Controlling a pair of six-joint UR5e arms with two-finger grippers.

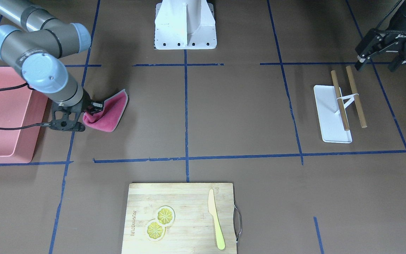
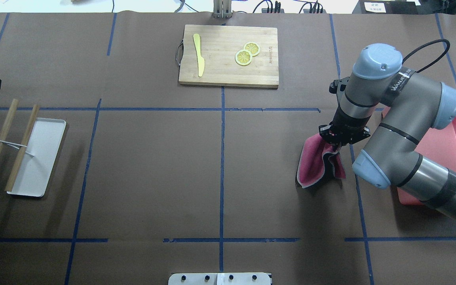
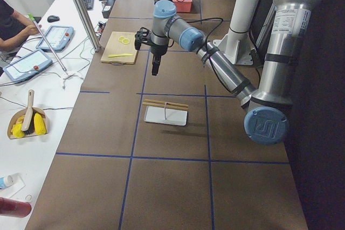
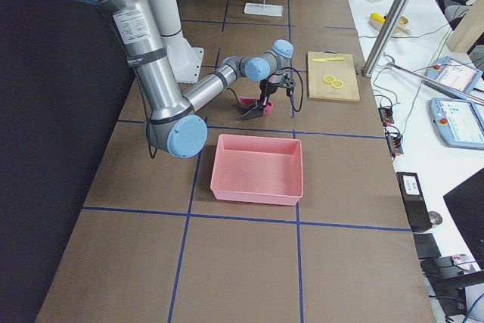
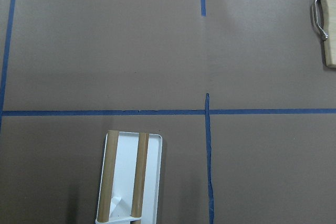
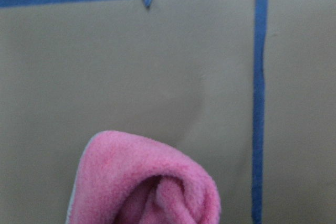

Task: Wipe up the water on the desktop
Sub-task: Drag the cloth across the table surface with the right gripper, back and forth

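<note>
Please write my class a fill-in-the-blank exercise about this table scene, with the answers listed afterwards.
The right tool is shut on a ____ cloth.
The left tool is open and holds ____.
On the bamboo cutting board lie a yellow knife and two ____ slices.
The flat tray by the two wooden rods is ____.
Missing words: pink; nothing; lemon; white.

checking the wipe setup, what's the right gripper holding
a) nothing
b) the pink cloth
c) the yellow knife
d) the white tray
b: the right gripper is pinched on a bunched fold of the pink cloth, also seen close up in the right wrist view.
</note>
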